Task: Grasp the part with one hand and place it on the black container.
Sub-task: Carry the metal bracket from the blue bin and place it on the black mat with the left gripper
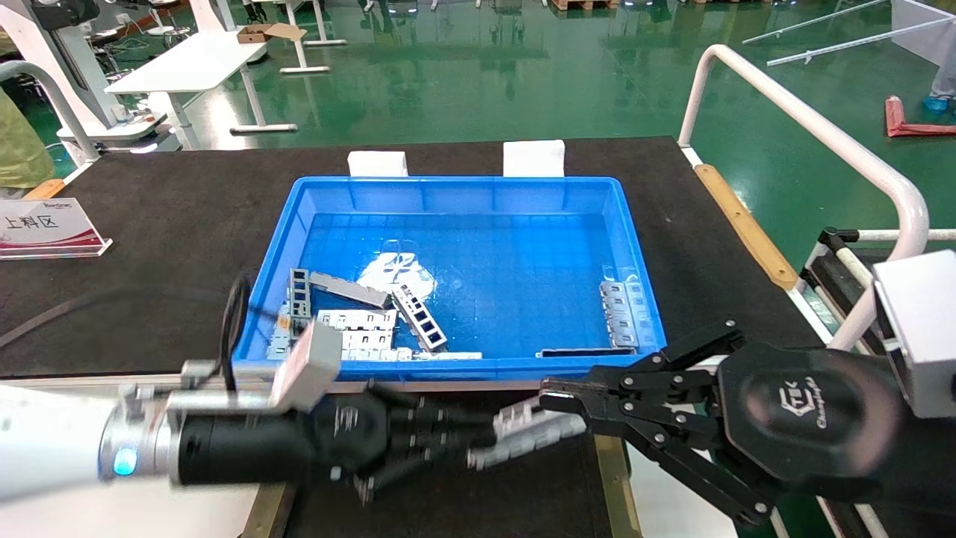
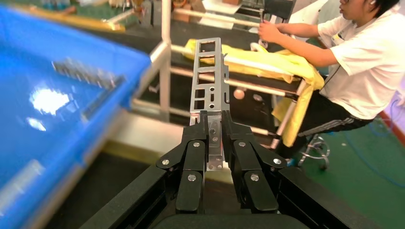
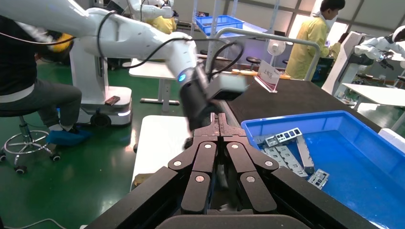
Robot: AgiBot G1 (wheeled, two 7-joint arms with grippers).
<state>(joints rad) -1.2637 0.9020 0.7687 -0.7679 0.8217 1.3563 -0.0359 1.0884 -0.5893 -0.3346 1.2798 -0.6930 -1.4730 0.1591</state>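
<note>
Two grippers meet over the black container, just in front of the blue bin (image 1: pixel 635 246). The left gripper (image 1: pixel 478 441) is clamped on one end of the part (image 1: pixel 532 431), which lies level between them; the left wrist view shows its fingers (image 2: pixel 199 143) pressed against the strip. The right gripper (image 1: pixel 549 392) has its fingertips drawn together with nothing between them; the part's other end is free. More metal pieces (image 1: pixel 358 329) lie in the bin
</note>
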